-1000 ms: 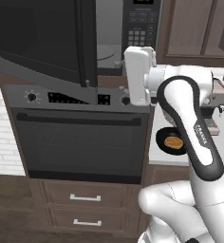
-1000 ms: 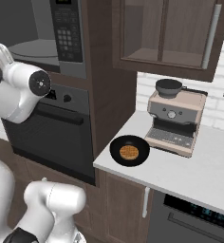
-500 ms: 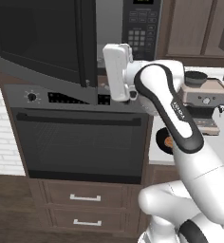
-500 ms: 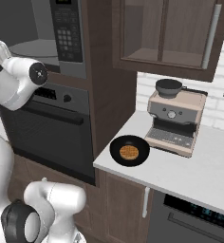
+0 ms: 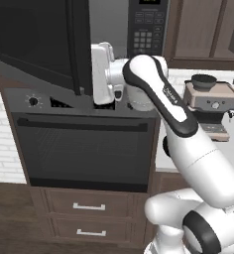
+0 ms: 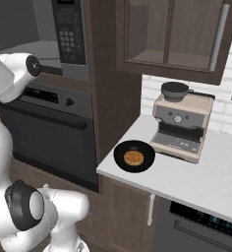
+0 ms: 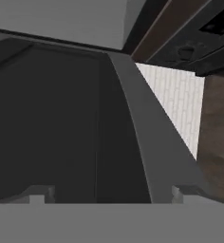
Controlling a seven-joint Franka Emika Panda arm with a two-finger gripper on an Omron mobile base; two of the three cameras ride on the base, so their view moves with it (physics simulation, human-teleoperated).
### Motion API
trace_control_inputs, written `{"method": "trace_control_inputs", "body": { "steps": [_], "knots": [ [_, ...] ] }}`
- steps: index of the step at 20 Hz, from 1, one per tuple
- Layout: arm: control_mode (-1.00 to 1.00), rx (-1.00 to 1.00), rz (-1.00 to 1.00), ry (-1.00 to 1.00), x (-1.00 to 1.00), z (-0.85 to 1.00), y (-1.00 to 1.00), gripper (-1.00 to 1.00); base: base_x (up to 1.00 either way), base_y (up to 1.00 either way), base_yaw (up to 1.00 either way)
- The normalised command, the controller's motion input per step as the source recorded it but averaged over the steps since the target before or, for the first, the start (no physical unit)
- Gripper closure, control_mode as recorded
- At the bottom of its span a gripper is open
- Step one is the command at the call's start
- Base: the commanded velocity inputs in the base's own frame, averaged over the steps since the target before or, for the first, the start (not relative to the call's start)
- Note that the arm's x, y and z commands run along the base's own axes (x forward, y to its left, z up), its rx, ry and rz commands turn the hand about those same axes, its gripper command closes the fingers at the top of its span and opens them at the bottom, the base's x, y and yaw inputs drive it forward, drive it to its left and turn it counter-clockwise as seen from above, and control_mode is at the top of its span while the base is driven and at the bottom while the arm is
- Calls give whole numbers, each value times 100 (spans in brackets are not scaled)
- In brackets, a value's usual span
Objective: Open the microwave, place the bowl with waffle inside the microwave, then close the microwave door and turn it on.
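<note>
Starting at the far left of the left base view, we've got the microwave door swung open toward us, dark glass in a grey steel frame, its free edge ending right beside the robot's hand. Below it sits the oven with its knob row and bar handle, then two drawers under that.

Moving right, our gripper is at the door's free edge, in front of the open microwave cavity. The hand is pointed left, about level, with the forearm running up from the lower right, bending at the elbow and reaching over to the left at about keypad height. In the hand view the jaws are spread wide with the door's grey edge running up between the two fingertips, and nothing is held; we can't tell if either tip actually touches the frame.

Further right, in the right base view, the bowl with waffle sits on the pale counter near its front left corner, just beside the coffee machine, well apart from the arm. Wooden cabinets hang above it.
</note>
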Motion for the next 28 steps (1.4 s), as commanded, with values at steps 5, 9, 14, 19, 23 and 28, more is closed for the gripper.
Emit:
{"method": "trace_control_inputs", "body": {
  "steps": [5,9,14,19,23,28],
  "knots": [
    [-100,0,28,0,-39,0,97,-100,0,0,0],
    [-100,-1,21,0,-36,-13,100,-100,0,0,0],
    [-100,-1,12,0,-11,-12,100,-100,0,0,0],
    [-100,0,3,-11,-15,2,53,-100,0,0,0],
    [-100,0,-1,-26,-35,11,-18,-100,0,0,0],
    [-100,0,-15,-26,-83,0,-97,-100,0,0,0]
  ]
}}
